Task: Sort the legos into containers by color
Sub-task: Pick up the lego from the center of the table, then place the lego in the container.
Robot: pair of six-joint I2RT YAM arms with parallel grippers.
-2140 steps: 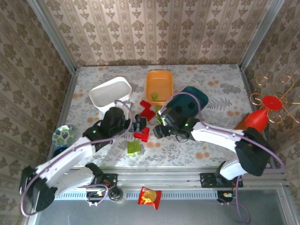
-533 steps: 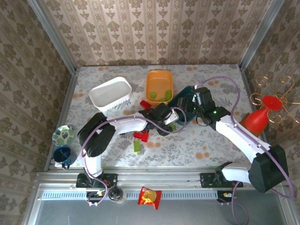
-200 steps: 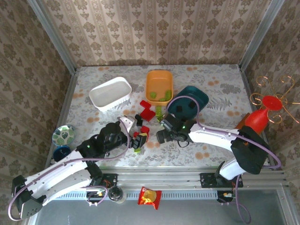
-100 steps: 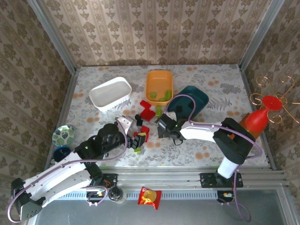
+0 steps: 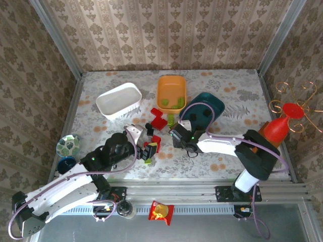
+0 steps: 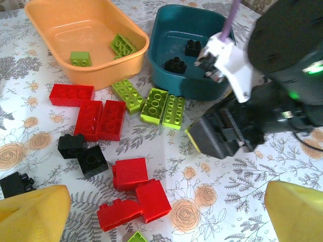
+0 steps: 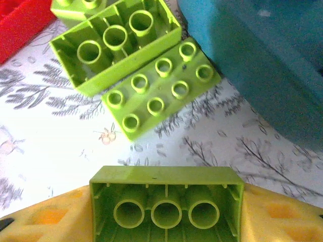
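Right gripper (image 7: 166, 219) is clamped lengthwise on a lime green brick (image 7: 165, 199), orange tub (image 5: 171, 86) sits just beyond, toward the table's (image 5: 229, 85) far edge.

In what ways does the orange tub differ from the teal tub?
The orange tub holds lime green bricks; the teal tub holds black bricks. The orange tub is a bright colour, the teal tub dark. Both are open, rounded, upright tubs, side by side.

White shells cover the left arm (image 5: 65, 180) and right arm (image 5: 222, 145), black at the joints, with a thin purple cable (image 6: 233, 12) looping along each. The left gripper (image 6: 166, 209) has yellow pads (image 6: 35, 212), and a green light (image 6: 294, 95) glows on the right wrist.
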